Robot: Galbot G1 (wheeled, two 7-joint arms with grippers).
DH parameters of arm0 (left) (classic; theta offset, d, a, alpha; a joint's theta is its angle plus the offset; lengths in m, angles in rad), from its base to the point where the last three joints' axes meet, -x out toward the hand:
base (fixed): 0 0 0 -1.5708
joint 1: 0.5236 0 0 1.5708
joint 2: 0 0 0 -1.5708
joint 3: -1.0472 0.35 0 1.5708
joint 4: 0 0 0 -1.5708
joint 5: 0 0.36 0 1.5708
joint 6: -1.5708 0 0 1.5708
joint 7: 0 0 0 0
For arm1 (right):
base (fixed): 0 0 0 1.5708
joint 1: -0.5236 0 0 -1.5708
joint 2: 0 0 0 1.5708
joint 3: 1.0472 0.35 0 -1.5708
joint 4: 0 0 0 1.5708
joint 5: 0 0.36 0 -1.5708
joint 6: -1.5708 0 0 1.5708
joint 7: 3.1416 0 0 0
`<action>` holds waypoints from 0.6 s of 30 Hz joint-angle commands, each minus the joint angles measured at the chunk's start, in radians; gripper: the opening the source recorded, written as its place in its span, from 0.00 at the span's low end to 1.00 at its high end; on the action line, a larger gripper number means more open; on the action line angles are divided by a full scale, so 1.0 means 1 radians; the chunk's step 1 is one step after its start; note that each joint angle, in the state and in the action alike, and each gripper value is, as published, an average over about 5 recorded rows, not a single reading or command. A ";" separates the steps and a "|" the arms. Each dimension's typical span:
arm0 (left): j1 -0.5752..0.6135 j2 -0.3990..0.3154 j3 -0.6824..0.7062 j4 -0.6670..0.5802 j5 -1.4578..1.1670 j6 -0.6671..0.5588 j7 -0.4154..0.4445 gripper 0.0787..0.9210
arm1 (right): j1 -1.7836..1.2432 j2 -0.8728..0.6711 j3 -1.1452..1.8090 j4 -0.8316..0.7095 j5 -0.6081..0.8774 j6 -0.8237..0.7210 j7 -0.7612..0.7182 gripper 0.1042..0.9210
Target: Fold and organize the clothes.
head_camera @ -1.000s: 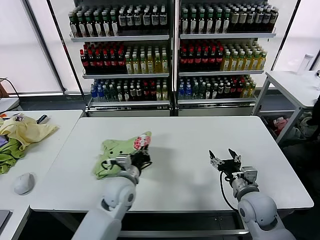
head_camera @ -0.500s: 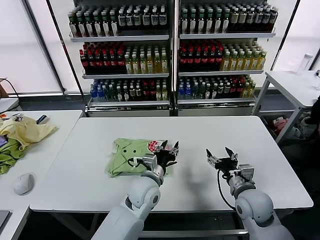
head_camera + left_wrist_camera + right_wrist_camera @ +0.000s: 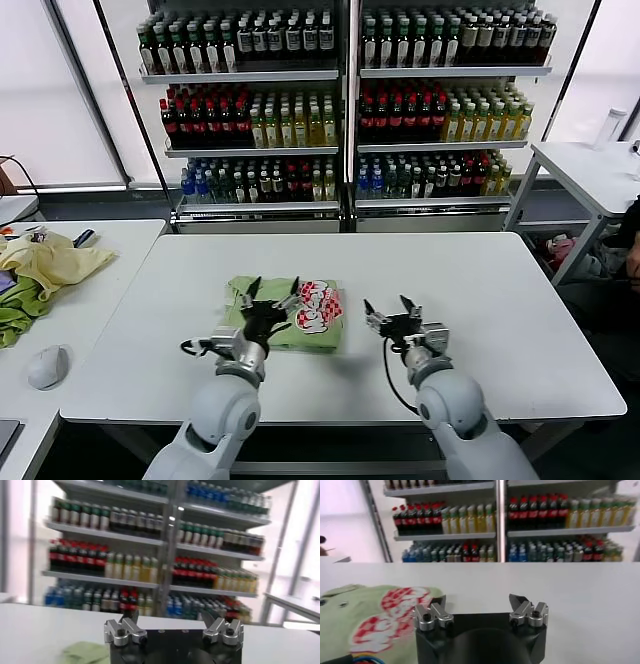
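Folded shirt point(image 3: 298, 312) lay on table point(image 3: 480, 290); left gripper point(image 3: 268, 296) over it, right gripper point(image 3: 392, 310) beside, both jaws wide.

white table point(image 3: 480, 290); bottle shelves point(image 3: 345, 100) behind; yellow garment point(image 3: 50, 262), mouse point(image 3: 47, 366) on side table point(image 3: 90, 300).

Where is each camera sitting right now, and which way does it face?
Head view: looks forward and down at the table, green shirt, both arms, left gripper, right gripper.
Left wrist view: behind the open fingers, facing the bottle shelves.
Right wrist view: behind its open fingers, shirt beside them.
All share shirt and shelves.
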 commanded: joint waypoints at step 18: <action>0.269 0.062 -0.242 -0.149 0.053 -0.073 -0.010 0.88 | 0.220 0.178 -0.199 -0.354 0.111 -0.033 0.096 0.65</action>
